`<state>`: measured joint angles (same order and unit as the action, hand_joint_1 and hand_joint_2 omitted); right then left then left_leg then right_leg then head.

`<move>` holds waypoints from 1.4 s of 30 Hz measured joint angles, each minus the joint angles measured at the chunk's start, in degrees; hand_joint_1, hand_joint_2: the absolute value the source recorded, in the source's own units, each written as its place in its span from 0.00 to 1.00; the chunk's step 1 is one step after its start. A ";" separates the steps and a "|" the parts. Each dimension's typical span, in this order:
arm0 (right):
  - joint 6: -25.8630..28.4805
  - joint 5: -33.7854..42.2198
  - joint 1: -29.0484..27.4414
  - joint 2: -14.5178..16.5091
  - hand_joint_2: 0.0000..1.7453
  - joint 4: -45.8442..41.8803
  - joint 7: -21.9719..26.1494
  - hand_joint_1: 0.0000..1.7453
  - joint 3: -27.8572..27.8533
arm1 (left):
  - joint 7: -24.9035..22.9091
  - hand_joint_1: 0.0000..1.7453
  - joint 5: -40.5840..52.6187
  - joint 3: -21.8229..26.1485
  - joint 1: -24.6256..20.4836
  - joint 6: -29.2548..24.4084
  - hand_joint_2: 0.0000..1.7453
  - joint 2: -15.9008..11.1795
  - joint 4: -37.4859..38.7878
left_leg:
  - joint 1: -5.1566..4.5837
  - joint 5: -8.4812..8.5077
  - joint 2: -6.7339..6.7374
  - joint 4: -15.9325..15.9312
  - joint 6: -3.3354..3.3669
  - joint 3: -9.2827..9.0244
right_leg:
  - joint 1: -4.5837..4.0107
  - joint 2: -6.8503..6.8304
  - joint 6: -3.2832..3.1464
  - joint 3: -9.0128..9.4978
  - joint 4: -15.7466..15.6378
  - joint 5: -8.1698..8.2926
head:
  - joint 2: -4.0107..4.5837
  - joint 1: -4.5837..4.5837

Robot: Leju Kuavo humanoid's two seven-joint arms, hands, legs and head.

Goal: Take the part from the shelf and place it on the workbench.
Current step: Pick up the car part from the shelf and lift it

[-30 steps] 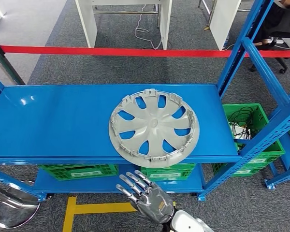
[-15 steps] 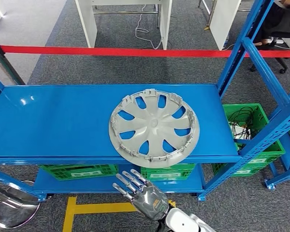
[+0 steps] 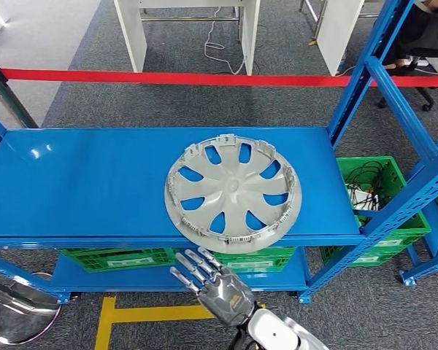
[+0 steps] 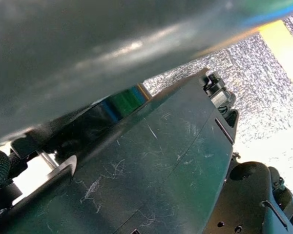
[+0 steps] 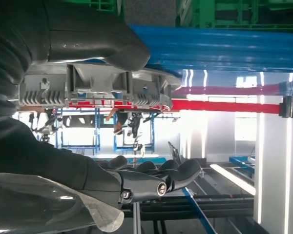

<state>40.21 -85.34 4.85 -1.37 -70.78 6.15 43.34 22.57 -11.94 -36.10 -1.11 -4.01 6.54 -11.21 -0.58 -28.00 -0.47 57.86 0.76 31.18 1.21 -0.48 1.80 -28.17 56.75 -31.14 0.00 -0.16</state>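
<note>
A grey hubcap (image 3: pixel 233 192) lies flat on the blue shelf (image 3: pixel 85 182), with its front rim slightly over the shelf's front edge. My right hand (image 3: pixel 220 288) hovers just in front of and below that edge. It holds nothing, and its spread fingers (image 3: pixel 192 266) point toward the hubcap. In the right wrist view the hubcap rim (image 5: pixel 100 90) sits between the thick thumb (image 5: pixel 100 44) and the dark fingers (image 5: pixel 156 178), with a gap on the finger side. A blurred grey surface (image 4: pixel 82 44) in the left wrist view seems to be my left hand, but its fingers are hidden.
Blue shelf uprights (image 3: pixel 371 80) rise at the right. Green crates (image 3: pixel 382 197) sit on the lower level and the floor. A red barrier tape (image 3: pixel 178 76) runs behind the shelf, and white table legs (image 3: pixel 134 36) stand beyond it. A chrome stand base (image 3: pixel 18 313) is at the lower left.
My right hand has crept left and forward toward the shelf's front edge, with its fingers still spread. The hubcap has not moved.
</note>
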 joint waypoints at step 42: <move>0.01 -0.15 5.22 0.40 1.00 10.55 -4.58 0.00 -1.08 | -0.97 0.00 0.69 -1.17 -0.20 0.38 0.00 -0.17 0.00 | -0.01 0.01 0.00 0.01 0.01 0.00 | 0.00 0.00 0.00 0.01 0.00 0.01 | 0.00 0.01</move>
<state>40.22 -85.49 10.07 -0.96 -60.24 1.56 42.26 21.59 -11.25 -37.27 -1.31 -3.63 6.36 -11.21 -0.59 -27.99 -0.47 57.87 0.77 31.18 1.21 -0.48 1.80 -28.16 56.75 -31.13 0.00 -0.15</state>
